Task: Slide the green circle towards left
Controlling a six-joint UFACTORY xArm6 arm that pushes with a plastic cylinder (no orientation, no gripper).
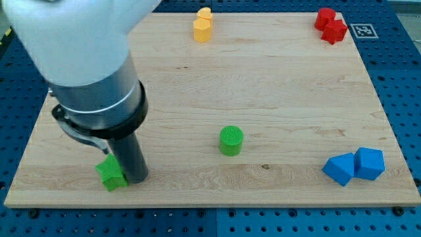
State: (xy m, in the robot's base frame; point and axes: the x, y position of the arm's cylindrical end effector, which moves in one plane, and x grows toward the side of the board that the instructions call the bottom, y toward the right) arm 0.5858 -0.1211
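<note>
The green circle (231,140), a short ribbed cylinder, stands on the wooden board (263,79) a little below the view's middle. My tip (136,179) is at the view's lower left, well to the left of the green circle. It touches or almost touches the right side of a green star-shaped block (110,173). The arm's big grey and white body fills the view's upper left.
Two yellow blocks (203,26) sit together at the view's top middle. Two red blocks (330,26) sit at the top right corner. Two blue blocks (355,166) sit at the lower right. A blue pegboard surrounds the board.
</note>
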